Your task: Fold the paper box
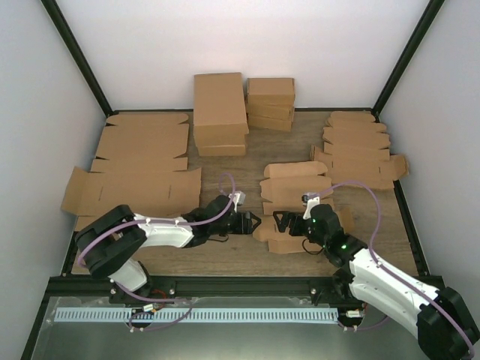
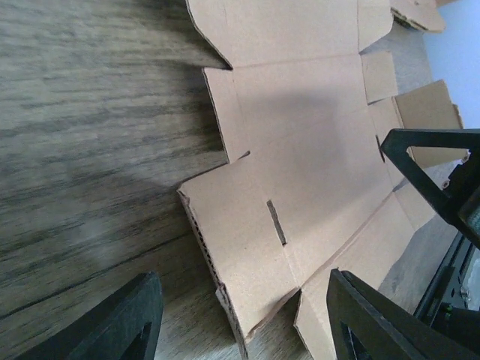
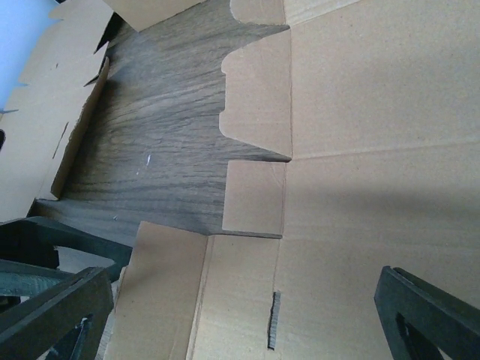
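The paper box — where does it lie?

Opened out flat on the wooden table, near the front and right of centre, between the two grippers. Its panels and side flaps are spread. In the left wrist view the near flap, the one with a short slit, sits a little off the wood at its edge.

And the left gripper?

Low at the box's left edge, jaws parted. That slit flap lies in the gap between the fingers. I can't see either one pressing it, so it grips nothing.

The right gripper?

Facing the left one from the other side, low over the cardboard, jaws spread wide and empty — the two sets of tips are near each other but apart.

What else is on the table?

Large flat cardboard sheets stacked at the left, two piles of folded boxes at the back, and a stack of die-cut blanks at the right, close by the paper box's far right corner.
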`<state>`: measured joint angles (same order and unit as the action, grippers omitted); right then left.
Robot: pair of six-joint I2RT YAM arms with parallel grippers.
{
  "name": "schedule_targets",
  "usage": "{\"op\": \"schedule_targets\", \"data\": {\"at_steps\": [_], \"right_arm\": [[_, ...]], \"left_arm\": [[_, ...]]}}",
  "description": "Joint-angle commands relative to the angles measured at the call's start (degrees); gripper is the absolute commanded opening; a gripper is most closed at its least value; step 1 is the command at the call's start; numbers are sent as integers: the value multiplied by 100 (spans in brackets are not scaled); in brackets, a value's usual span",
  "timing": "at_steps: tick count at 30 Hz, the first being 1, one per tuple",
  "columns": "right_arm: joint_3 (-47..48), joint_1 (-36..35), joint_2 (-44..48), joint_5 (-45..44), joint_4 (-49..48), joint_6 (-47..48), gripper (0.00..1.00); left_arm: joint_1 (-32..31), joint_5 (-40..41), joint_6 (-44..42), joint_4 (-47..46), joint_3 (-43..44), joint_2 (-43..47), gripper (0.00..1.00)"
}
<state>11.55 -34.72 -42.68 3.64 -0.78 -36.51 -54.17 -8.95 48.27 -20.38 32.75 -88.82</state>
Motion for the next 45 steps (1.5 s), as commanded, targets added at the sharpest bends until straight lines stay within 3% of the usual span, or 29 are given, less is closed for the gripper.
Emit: {"op": "schedule_targets", "data": {"at_steps": [1,20,33,37,41,45], "right_arm": [[142,-35,66,-111,91,21,100],[148,-35,-26,-29,43,63,100],[147,-35,38,-97,78,50,100],[141,-37,4,-100,52,43,100],[167,-35,-58,-86,58,53,100],[159,-35,4,-109,77,48,100]], "left_arm": [[-102,44,197,-77,277,-254,62],[-138,417,313,411,262,2,46],[-143,345,238,1117,1005,-482,40],[-145,295,189,1437,1339,-725,32],[-141,367,210,1519,1403,-933,26],[-139,383,385,1423,1211,-1058,28]]}}
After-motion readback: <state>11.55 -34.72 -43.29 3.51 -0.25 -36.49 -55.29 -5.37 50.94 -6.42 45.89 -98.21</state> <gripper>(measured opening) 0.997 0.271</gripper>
